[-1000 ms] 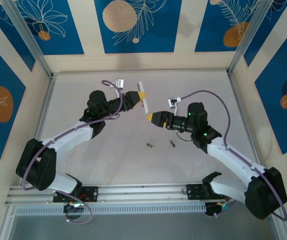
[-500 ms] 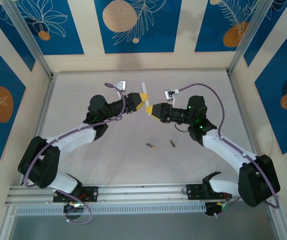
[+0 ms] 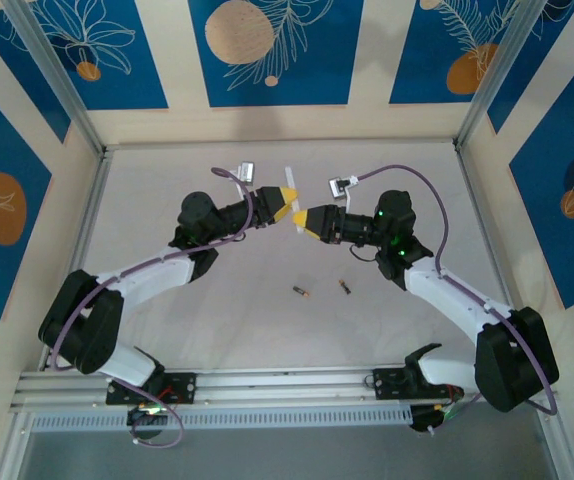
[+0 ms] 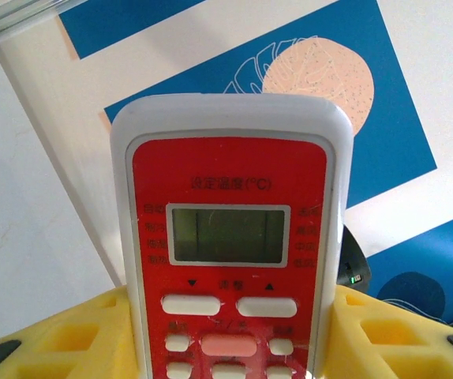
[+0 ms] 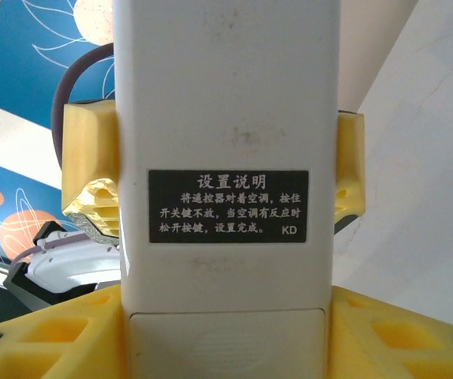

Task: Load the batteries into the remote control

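Observation:
The remote control (image 3: pixel 289 187) is held edge-up in the air over the middle of the table. Its red button face with a grey screen (image 4: pixel 230 158) looks at the left wrist camera, and its white back with a black label (image 5: pixel 226 118) looks at the right wrist camera. The battery cover (image 5: pixel 226 347) on the back is closed. My left gripper (image 3: pixel 286 203) is shut on the remote's sides. My right gripper (image 3: pixel 300 220) is shut on it from the other side, its yellow fingers (image 5: pixel 53 339) against the edges. Two batteries (image 3: pixel 301 291) (image 3: pixel 345 288) lie on the table below.
The table (image 3: pixel 217 330) is walled at the back and on both sides by cream and blue panels. A metal rail (image 3: pixel 287 385) carrying both arm bases runs along the near edge. Purple cables loop off each wrist.
My right gripper has come up and to the left to the remote and has closed from wide open onto its sides. The left arm has shifted slightly, its grip unchanged.

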You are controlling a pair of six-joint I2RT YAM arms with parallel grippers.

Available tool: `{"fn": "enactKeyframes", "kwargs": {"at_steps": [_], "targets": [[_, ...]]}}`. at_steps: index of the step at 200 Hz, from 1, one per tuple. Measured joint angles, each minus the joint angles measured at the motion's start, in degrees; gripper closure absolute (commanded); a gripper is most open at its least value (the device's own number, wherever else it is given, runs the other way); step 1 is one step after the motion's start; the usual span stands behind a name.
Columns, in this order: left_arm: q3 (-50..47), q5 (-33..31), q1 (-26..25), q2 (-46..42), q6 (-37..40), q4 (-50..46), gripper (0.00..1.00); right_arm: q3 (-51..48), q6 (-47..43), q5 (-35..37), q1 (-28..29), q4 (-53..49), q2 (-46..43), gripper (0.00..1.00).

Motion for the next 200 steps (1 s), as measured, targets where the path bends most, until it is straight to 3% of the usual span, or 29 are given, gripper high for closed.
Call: {"fn": "enactKeyframes", "kwargs": {"at_steps": [17,47,56,63,85,136,168,200], "targets": [[0.00,0.00,0.00,0.00,0.07,-0.02,0.58,0.00,-0.13,0.02,0.00,-0.15,-0.02,0.52],[-0.02,0.00,0.00,0.00,0.17,-0.13,0.53,0.11,-0.17,0.02,0.00,-0.59,-0.07,0.52],[-0.02,0.00,0.00,0.00,0.22,-0.31,0.44,0.22,-0.39,0.04,0.00,-1.16,-0.13,0.52],[-0.02,0.00,0.00,0.00,0.28,-0.57,0.24,0.39,-0.68,0.13,0.00,-1.81,-0.24,0.52],[0.00,0.00,0.07,-0.17,2.86,-3.21,0.00,0.96,-3.06,1.07,0.04,-5.88,-0.96,0.52],[-0.07,-2.64,3.43,-9.07,15.21,-25.38,0.00,6.58,-16.22,8.39,1.27,-23.28,-0.81,0.52],[1.09,-12.20,5.11,-21.09,28.00,-46.80,0.00,13.44,-27.26,16.37,5.01,-33.81,6.21,0.55],[2.03,-22.32,5.42,-31.08,35.69,-61.90,0.00,20.52,-36.83,26.82,11.43,-42.58,17.29,0.56]]}}
